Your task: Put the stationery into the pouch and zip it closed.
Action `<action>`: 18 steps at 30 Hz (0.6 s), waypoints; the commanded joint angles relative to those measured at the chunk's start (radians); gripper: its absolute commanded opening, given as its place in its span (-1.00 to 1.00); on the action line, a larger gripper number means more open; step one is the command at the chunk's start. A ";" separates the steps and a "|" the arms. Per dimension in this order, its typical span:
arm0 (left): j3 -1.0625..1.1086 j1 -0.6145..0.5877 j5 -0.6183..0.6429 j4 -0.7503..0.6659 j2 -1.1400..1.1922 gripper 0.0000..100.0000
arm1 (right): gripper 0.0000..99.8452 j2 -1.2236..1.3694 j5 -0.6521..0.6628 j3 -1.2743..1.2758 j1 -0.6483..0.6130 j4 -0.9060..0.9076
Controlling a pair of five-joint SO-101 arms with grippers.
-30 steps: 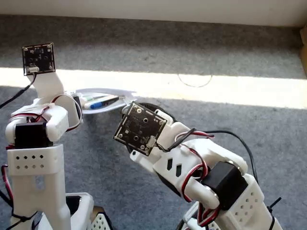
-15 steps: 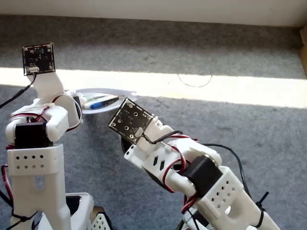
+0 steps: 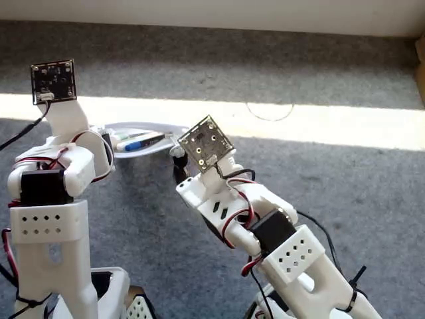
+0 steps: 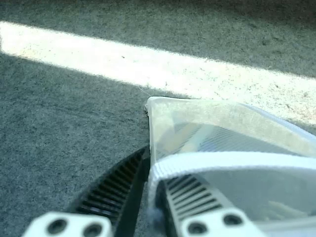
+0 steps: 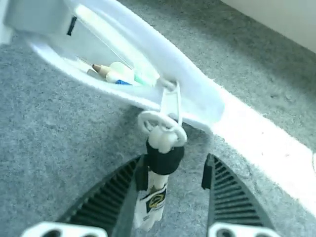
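Where everything rests: a grey, carpet-textured bench [image 3: 332, 179], crossed from 9 to 3 o'clock by a bright band of sunlight [image 3: 319, 123].
Right arm [image 3: 265, 232]: white, with red and black wires. In the high view it runs from 5 o'clock up toward the middle and ends at the pouch's nearer end.
Left arm [image 3: 50, 199]: white, standing at 8 o'clock in the high view, with its wrist against the pouch's other end.
Pouch [image 3: 143, 133]: lying at 10 o'clock in the high view, partly in the sunlight. It is a long, translucent white case with a white hem, and its mouth gapes open so the contents show.
Left claw [image 4: 148, 165]: closed tight on the pouch's white hem, at a corner of the mesh-like wall.
Right claw [image 5: 175, 163]: its fingers spread wide and grip nothing, just short of the pouch mouth.
Marker [image 5: 163, 157]: white barrel with a black cap, lying between the right claw's fingers. It sits close along one finger and apart from the other, with its capped end pointing at the pouch.
Pens [image 5: 121, 74]: inside the pouch are a pencil tip and pale green and blue barrels, lying side by side.
Zip pull [image 5: 160, 123]: a white ring on a thin tab, hanging from the pouch's rim and touching the marker's cap.
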 commanded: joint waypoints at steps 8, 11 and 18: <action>-0.008 -0.007 -0.008 -0.023 0.002 -0.99 | -0.64 -0.252 -0.012 0.091 -0.062 -0.076; -0.008 -0.007 -0.008 -0.023 0.002 -0.99 | -0.64 -0.268 -0.011 0.170 -0.056 -0.168; -0.008 -0.007 -0.008 -0.023 0.002 -0.99 | -0.64 -0.268 -0.011 0.242 -0.056 -0.292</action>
